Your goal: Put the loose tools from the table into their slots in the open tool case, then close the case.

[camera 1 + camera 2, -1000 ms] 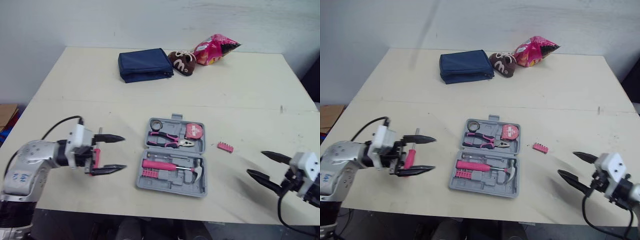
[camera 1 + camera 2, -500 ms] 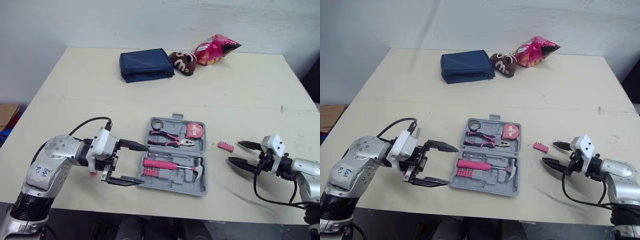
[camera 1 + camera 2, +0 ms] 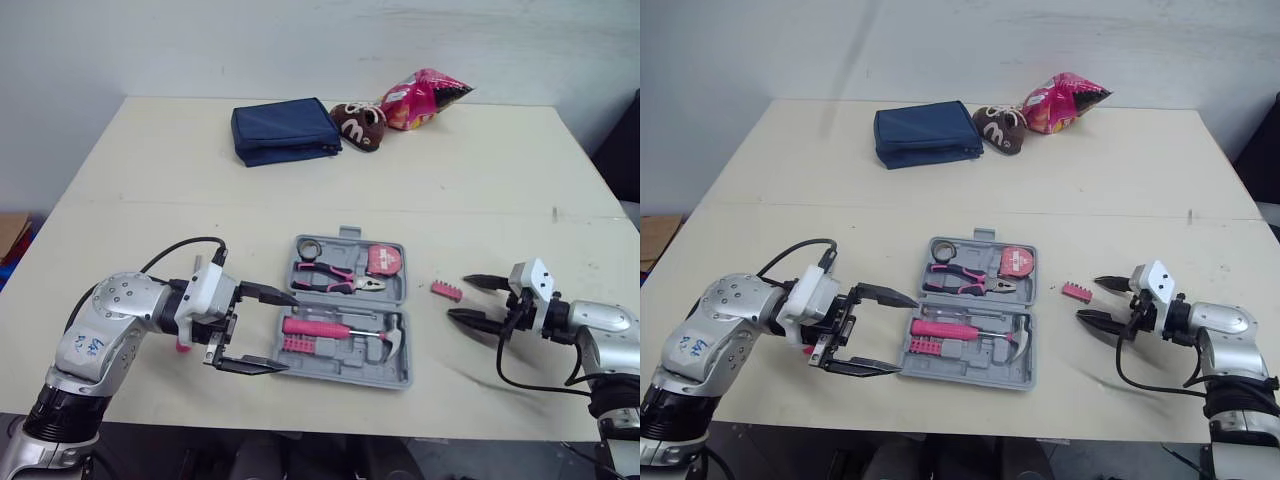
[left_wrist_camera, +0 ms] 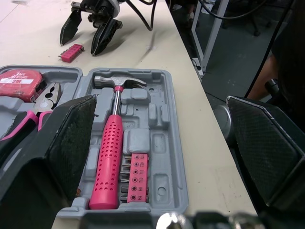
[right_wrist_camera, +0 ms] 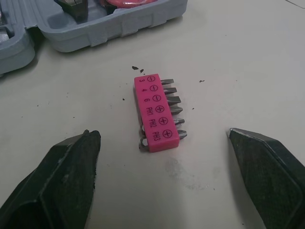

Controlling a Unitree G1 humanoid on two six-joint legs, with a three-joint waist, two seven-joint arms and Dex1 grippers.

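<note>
Your right gripper [image 3: 458,297], wide open and empty, faces the pink bit holder [image 5: 157,112] just ahead; the holder's long axis runs along your fingers [image 5: 71,171].

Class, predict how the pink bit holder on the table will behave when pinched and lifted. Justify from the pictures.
The pink bit holder looks a stiff, flat block: probably light, unlikely to roll. Its metal bits jut from one edge and might slip out if tilted.

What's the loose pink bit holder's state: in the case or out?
Out. The bit holder lies flat on the table beside the tool case, ahead of the open right gripper.
</note>
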